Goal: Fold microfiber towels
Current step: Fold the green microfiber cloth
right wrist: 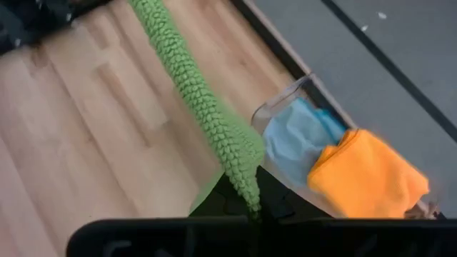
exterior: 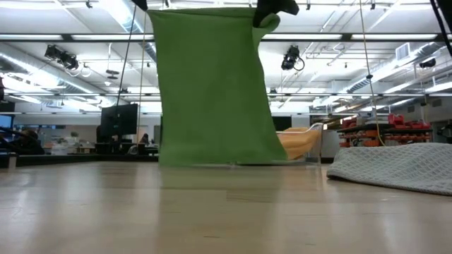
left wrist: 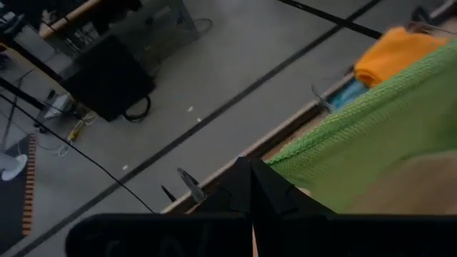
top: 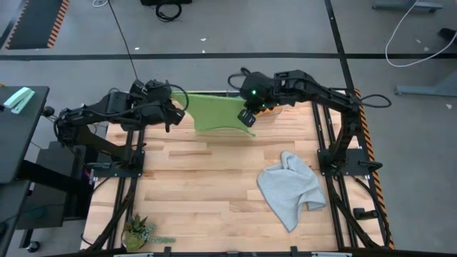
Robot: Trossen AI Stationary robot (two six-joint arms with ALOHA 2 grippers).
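Observation:
A bright green towel hangs spread between my two grippers over the table's far part. My left gripper is shut on its upper left corner and my right gripper on its upper right corner. In the low view the green towel hangs as a flat sheet, its lower edge at the table top; whether it touches I cannot tell. A light grey towel lies crumpled on the table's right side. An orange towel and a light blue towel lie in a clear bin at the far edge. My left gripper pinches the green towel's upper corner between its two shut fingers. The cloth runs away from the fingers toward the other arm and hangs below the hold. My right gripper pinches the towel's other upper corner between its shut fingers, coming from above at a slant. The top edge stretches from the fingers toward the left arm with little sag. The cloth hangs below.
The clear bin with the folded towels stands at the table's far edge behind the green towel. A small plant stands at the near left corner. Bare wood lies between the green and grey towels.

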